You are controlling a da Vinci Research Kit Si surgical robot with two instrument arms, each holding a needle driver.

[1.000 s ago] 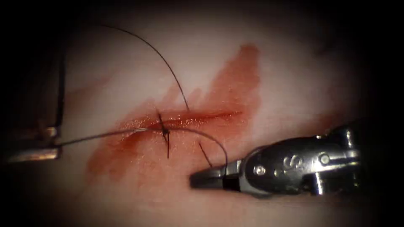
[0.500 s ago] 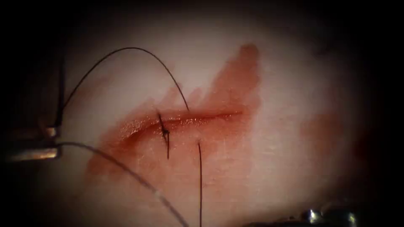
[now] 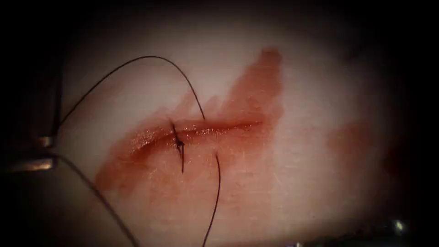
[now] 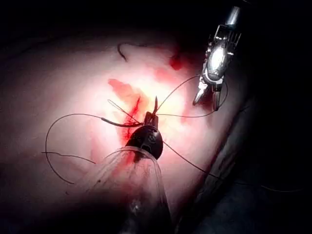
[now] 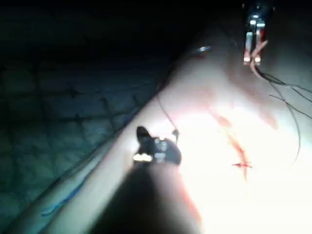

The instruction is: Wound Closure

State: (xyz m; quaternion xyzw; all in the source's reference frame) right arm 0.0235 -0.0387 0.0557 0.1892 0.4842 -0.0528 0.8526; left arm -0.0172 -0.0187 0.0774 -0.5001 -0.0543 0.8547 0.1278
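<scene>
The cut [image 3: 219, 126] runs across the tissue [image 3: 320, 91], with one tied stitch [image 3: 179, 144] over its left part. My left tool [image 3: 45, 152] sits at the far left, jaws shut on the needle [image 4: 119, 123] near one end; the needle is out of the tissue. Thread [image 3: 151, 57] arcs from this tool into the tissue just above the cut. A second strand [image 3: 216, 192] leaves the tissue below the cut and runs down. My right tool [image 4: 205, 103] stands off the tissue with its jaws spread; thread passes by its tips.
Red fluid [image 3: 256, 87] stains the tissue around and above the cut. Another length of thread [image 3: 98, 196] runs from the left tool down toward the lower edge. A glint of the right tool [image 3: 397, 225] sits low on the right.
The right tool, shut on the thread below the cut, drew away down and right, pulling thread through. Its jaws now stand open. The thread lies slacker. The left tool shifted slightly left.
</scene>
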